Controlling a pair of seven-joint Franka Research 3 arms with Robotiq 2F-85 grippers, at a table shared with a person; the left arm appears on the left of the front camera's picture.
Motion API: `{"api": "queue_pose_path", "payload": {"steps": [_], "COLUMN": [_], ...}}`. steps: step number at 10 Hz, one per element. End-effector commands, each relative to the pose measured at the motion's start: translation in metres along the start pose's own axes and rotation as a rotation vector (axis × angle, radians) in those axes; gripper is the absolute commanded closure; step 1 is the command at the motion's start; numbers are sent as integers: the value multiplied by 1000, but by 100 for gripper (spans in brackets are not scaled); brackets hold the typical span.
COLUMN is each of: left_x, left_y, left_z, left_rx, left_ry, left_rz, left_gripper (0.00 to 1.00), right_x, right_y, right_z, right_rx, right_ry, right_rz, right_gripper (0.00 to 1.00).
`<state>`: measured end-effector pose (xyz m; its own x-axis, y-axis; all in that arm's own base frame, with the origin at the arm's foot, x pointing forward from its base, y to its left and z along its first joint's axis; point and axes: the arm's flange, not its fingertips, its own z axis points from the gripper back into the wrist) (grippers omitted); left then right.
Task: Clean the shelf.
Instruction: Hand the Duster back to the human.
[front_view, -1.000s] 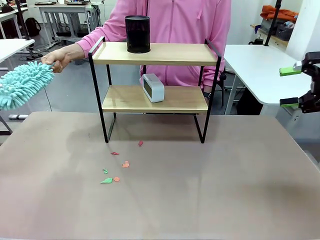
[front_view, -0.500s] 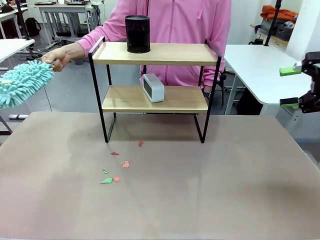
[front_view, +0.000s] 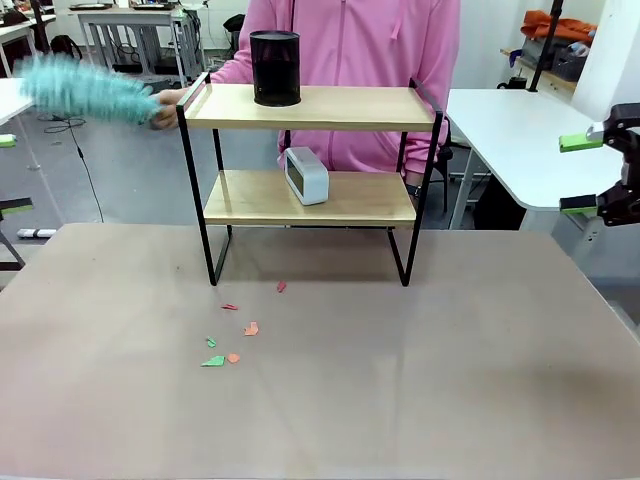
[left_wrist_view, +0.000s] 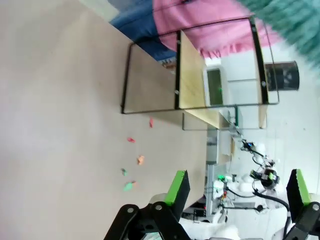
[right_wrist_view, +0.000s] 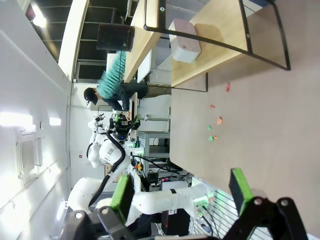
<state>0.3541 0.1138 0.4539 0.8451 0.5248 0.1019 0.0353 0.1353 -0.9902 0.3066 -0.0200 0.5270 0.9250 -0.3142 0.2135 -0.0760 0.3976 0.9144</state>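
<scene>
Left claw (left_wrist_view: 235, 187) wide open, empty. Right claw (front_view: 585, 172) wide open, empty, far right off desk (front_view: 400, 380). Shelf (front_view: 310, 195) far centre; person's hand (front_view: 168, 108) holds teal duster (front_view: 85, 90) at its top left.

— Where are we working here?

— We take it for a robotics lab. Behind the shelf (front_view: 310, 165) on our brown table (front_view: 320, 380) we see white workbenches (front_view: 510, 140), black cables on the grey floor, and folded cloth heaped far right of it.

— Anything else?

— In the right wrist view, a white humanoid machine (right_wrist_view: 107, 150) stands past the shelf, under strip lights.
</scene>
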Motion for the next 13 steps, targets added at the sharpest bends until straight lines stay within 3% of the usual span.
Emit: {"api": "queue_pose_path", "payload": {"steps": [1,2,4,5,7,8,9,13], "left_x": [-49,-59,-74,-81,-104,-121,-17,-17], "left_y": [4,7,21,29,47,64,25,25], "left_z": [-35,-51,-73,-76,-86,-90,-97,-97], "left_rx": [-50,-48,-22,-3,15,46,30,30], "left_ry": [39,67,75,98,99,82,132,132], "left_rz": [49,46,55,80,88,-21,86,86], "left_gripper": [0,0,0,0,0,0,0,0], "right_x": [0,0,-26,-41,-53,-6,-6,-6], "right_y": [0,-10,-59,-75,-82,-61,-61,-61], "right_z": [0,-2,-58,-87,-118,-81,-81,-81], "right_rx": [0,124,322,351,174,320,320,320], "right_ry": [0,65,326,357,269,346,346,346], "right_rz": [0,-46,-176,-213,-208,-198,-198,-198], "right_gripper": [0,0,0,0,0,0,0,0]}}
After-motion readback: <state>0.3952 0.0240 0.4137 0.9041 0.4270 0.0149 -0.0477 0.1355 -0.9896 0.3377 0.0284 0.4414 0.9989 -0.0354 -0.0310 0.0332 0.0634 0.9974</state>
